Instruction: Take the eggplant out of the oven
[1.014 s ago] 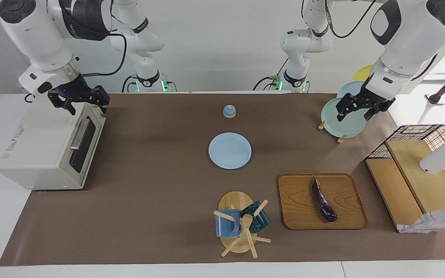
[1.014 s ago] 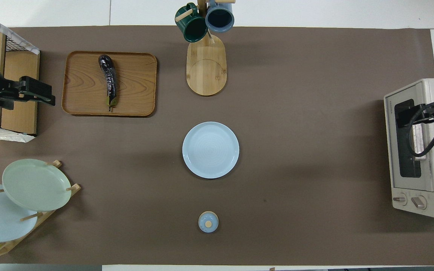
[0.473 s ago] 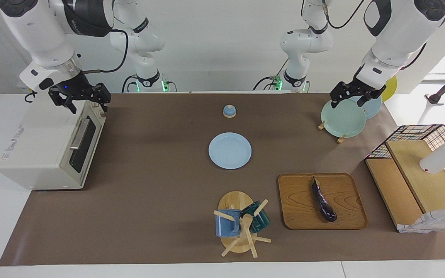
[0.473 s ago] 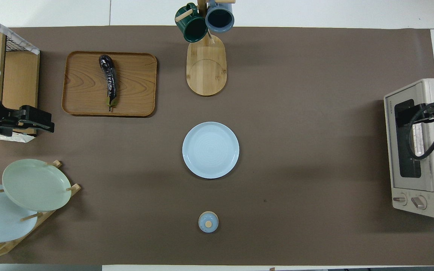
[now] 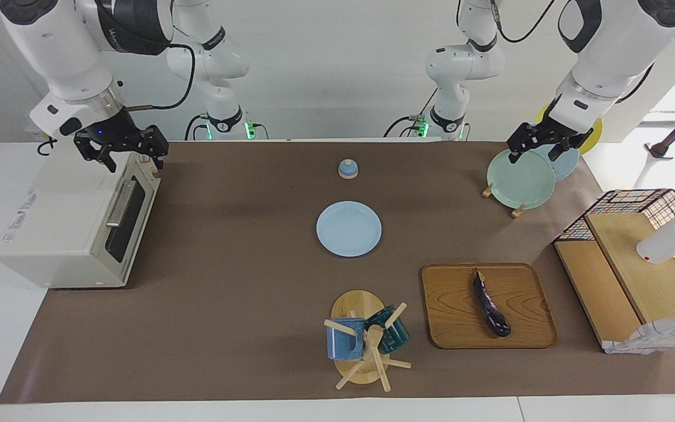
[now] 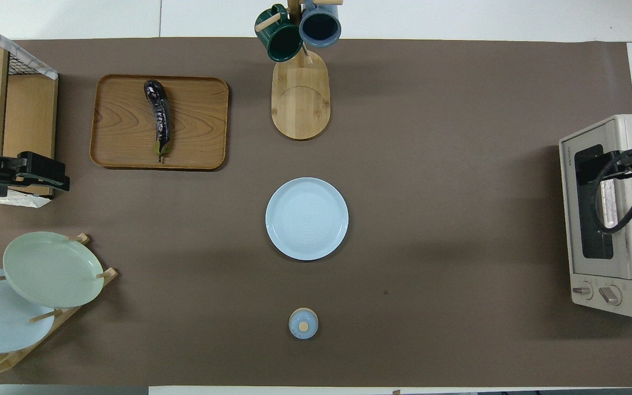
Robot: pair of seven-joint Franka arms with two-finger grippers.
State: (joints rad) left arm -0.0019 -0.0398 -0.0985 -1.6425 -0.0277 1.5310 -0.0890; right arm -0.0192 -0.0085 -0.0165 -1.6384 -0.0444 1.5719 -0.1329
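The dark purple eggplant (image 5: pixel 491 305) (image 6: pixel 158 115) lies on a wooden tray (image 5: pixel 449 310) (image 6: pixel 124 126), toward the left arm's end of the table. The cream-white oven (image 5: pixel 74 223) (image 6: pixel 623 219) stands at the right arm's end with its dark glass door shut. My right gripper (image 5: pixel 132 158) (image 6: pixel 585 167) hangs open and empty over the oven's top front edge. My left gripper (image 5: pixel 532 153) (image 6: pixel 47 174) is open and empty, up in the air between the plate rack and the wooden shelf.
A light blue plate (image 5: pixel 348 228) lies mid-table, with a small blue knobbed lid (image 5: pixel 347 169) nearer the robots. A mug tree (image 5: pixel 367 340) holds two mugs beside the tray. A plate rack (image 5: pixel 520 179) and a wooden shelf with a wire basket (image 5: pixel 636 275) stand at the left arm's end.
My left gripper has drawn back toward the robots, from over the shelf to between the shelf and the plate rack. My right gripper has barely moved. The eggplant has not moved.
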